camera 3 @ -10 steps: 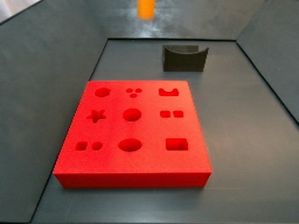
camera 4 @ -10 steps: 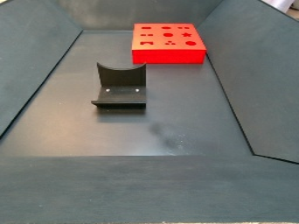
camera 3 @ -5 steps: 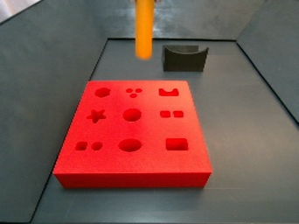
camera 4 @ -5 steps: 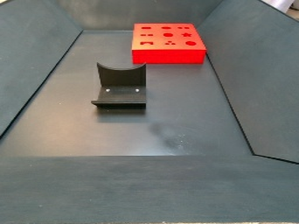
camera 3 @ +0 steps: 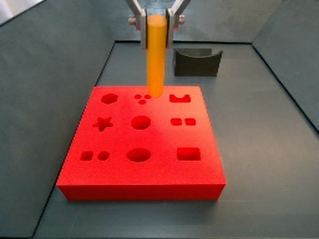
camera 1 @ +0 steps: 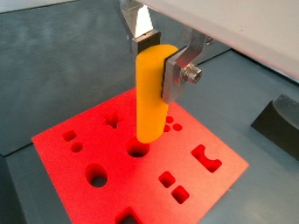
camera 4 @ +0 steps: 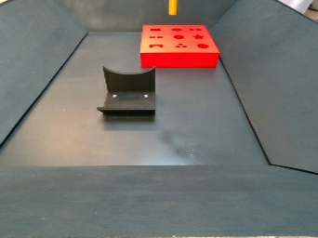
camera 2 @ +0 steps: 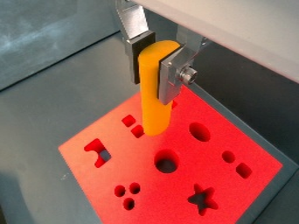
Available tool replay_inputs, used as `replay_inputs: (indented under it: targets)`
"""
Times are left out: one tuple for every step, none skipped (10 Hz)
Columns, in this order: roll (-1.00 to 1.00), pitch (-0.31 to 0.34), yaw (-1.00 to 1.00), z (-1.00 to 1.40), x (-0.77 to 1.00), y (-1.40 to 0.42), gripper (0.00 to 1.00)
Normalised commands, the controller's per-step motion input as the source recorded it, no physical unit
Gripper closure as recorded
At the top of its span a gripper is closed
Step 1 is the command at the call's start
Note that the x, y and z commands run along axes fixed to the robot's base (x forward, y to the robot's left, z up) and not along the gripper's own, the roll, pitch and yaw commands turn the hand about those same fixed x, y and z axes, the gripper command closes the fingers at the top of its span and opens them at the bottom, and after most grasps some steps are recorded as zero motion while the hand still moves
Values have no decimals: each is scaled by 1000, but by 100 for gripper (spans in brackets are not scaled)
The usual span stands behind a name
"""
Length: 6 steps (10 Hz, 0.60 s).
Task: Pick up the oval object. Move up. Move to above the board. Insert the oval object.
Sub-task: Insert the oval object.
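The gripper (camera 1: 160,54) hangs above the board (camera 1: 87,157), its jaws closed on the upper end of the oval object (camera 1: 151,96), which stands upright between the silver fingers (camera 1: 184,70) and points down at the red surface. In both wrist views the orange-yellow peg's rounded lower tip is clear of the foam, over the region of a round hole (camera 1: 138,150) near the board's middle; whether it lines up exactly with any cut-out cannot be told. In the other wrist picture the gripper (camera 2: 156,56) clamps the oval object (camera 2: 156,92) the same way, with the board (camera 2: 251,188) and its star, circles and squares spread beneath. In a side view the gripper (camera 3: 155,21) sits at the top edge, and the oval object (camera 3: 155,54) reaches down to the far part of the board (camera 3: 162,191), its tip just over the far edge. The fixture (camera 3: 196,62) stands on the dark floor (camera 3: 262,103) beyond the board, well apart from it. In a side view only a sliver of the oval object (camera 4: 172,6) shows at the top edge, above the board (camera 4: 180,59), with the fixture (camera 4: 126,91) nearer the camera
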Motion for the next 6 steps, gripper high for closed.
replay_inputs:
  targets:
    - [169, -66, 0, -514, -51, 0, 100]
    - [199, -86, 0, -551, -3, 0, 100]
    - [151, -54, -157, -497, 0, 0, 100]
    - [-71, 0, -263, -429, -63, 46, 100]
    - [-144, -10, -203, -491, -117, 146, 100]
    - [0, 0, -74, -200, -91, 29, 100]
